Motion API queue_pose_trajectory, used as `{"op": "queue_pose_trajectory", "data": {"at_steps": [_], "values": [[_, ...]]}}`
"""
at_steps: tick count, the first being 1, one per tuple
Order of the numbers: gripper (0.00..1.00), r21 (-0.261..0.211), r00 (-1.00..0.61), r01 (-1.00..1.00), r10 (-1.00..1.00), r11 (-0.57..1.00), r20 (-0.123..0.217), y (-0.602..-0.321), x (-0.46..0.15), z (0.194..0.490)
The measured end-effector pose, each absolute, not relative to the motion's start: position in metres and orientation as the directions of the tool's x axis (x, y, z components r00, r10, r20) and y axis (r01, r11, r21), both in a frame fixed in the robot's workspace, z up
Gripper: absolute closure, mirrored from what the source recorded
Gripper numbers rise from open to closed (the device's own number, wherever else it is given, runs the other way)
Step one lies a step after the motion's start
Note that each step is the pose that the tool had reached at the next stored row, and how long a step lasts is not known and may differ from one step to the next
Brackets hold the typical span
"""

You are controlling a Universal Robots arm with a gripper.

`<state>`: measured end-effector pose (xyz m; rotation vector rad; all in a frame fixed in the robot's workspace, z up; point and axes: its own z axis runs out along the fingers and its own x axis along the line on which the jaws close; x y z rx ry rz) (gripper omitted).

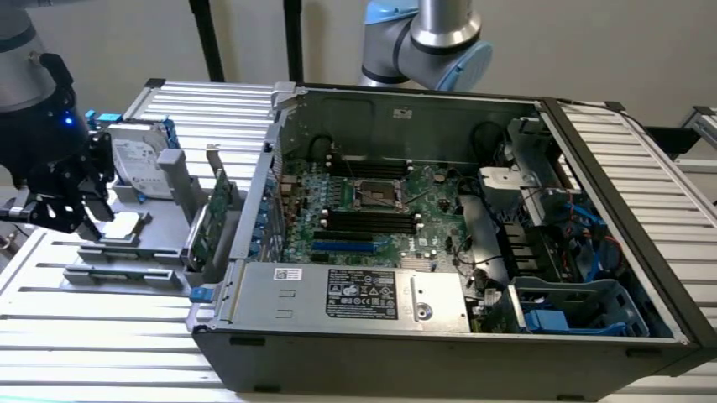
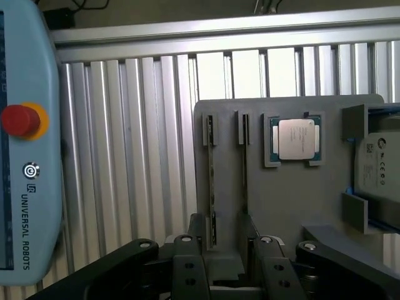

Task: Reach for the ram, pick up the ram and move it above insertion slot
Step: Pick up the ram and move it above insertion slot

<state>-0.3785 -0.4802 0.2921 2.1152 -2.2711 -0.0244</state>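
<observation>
The ram point(image 2: 211, 181) stands on edge as a long thin stick in a slotted holder on the grey parts tray point(image 2: 287, 206), with a second thin stick point(image 2: 244, 169) parallel beside it. My gripper point(image 2: 226, 240) hovers open over the near ends of both sticks, its black fingers point(image 2: 187, 262) apart and holding nothing. In the exterior view my gripper point(image 1: 70, 217) hangs over the tray point(image 1: 157, 239) at that view's left, outside the open computer case. The black insertion slots point(image 1: 370, 220) lie on the motherboard beside the processor socket point(image 1: 375, 193).
A loose processor point(image 2: 295, 139) and a silver hard drive with blue rails point(image 1: 140, 159) sit on the tray, and a green expansion card point(image 1: 218, 210) stands by the case wall. A teach pendant point(image 2: 25, 144) lies on the slatted table. Another arm's base point(image 1: 431, 38) rises behind the case point(image 1: 336, 332).
</observation>
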Motion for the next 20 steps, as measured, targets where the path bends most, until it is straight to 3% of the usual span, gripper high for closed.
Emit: {"op": "queue_pose_trajectory", "data": {"at_steps": [20], "values": [[0.64,0.037,-0.067,-0.997,-0.998,0.068,0.017,-0.488,-0.378,0.256]]}}
